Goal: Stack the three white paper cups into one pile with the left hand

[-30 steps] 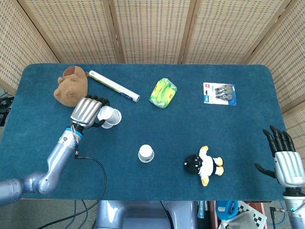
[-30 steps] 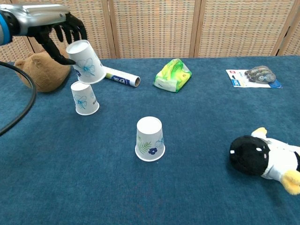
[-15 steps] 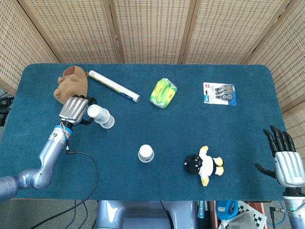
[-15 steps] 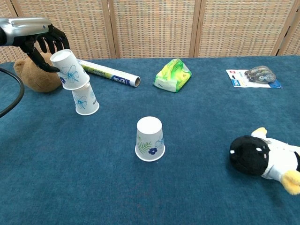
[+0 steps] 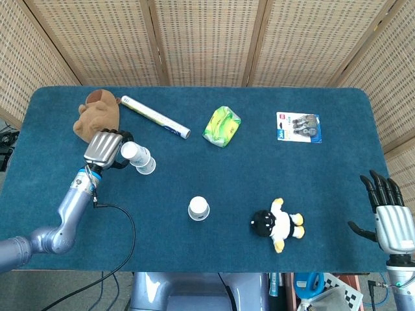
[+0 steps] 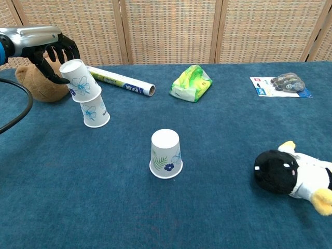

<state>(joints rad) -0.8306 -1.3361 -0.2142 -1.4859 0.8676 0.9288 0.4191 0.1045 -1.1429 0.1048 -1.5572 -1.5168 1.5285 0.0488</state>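
Observation:
My left hand grips a white paper cup with a blue flower print, held upside down. The cup is tilted and sits over the top of a second upside-down cup that stands on the blue table. The third cup stands upside down, alone, near the middle of the table. At the front right edge my right hand hangs open with its fingers spread and holds nothing; the chest view does not show it.
A brown plush bear lies just behind my left hand. A rolled tube, a green packet, a blister pack and a penguin plush lie on the table. A black cable trails from my left arm.
My left hand carried the tilted cup left and down, from above and beside the standing cup until it sits on its top. The right hand barely moved.

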